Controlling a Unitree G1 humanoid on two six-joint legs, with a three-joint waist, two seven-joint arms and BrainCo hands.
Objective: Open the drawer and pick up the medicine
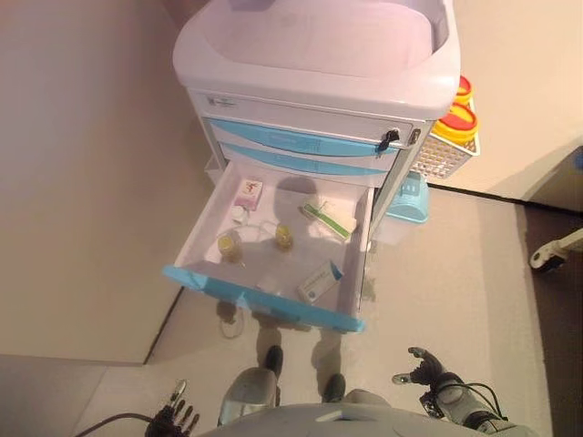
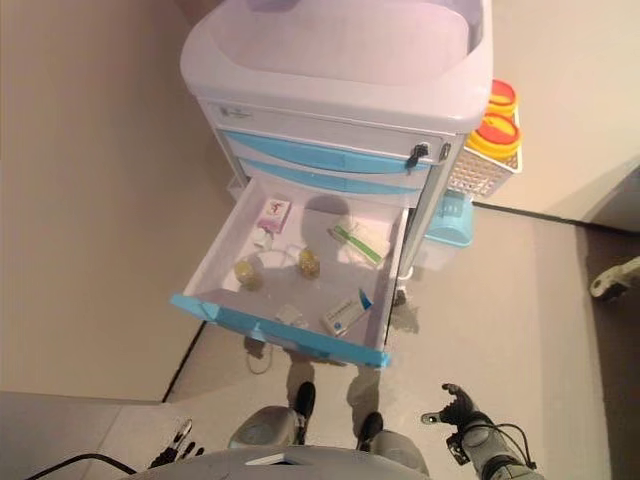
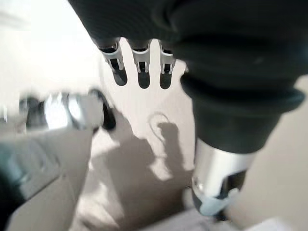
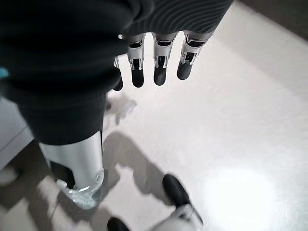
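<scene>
Down at about seven o'clock in the head views hangs the left hand (image 1: 173,417), low by the floor, its black and silver fingers (image 3: 139,65) straight and loose with nothing in them. Next, going right, comes the white plastic medical cart (image 1: 319,55) with its blue-fronted drawers, up at twelve o'clock. Its long white drawer with the blue front edge (image 1: 264,296) is pulled far out, so the opening part looks done. Inside lie the medicines: a small pink and white box (image 1: 248,192) at the back left, two little yellowish round bottles (image 1: 284,238) near the middle, a white box with a green stripe (image 1: 329,218) at the back right, and a flat white and blue box (image 1: 316,284) near the front right. Beside the cart, at two o'clock, a white wire basket (image 1: 444,157) holds yellow tubs with red lids (image 1: 458,116). Last, at five o'clock, the right hand (image 1: 425,368) hangs low too, well apart from the drawer, fingers (image 4: 160,62) straight and empty. I think the picking up is all that is left, and neither hand has reached in yet.
</scene>
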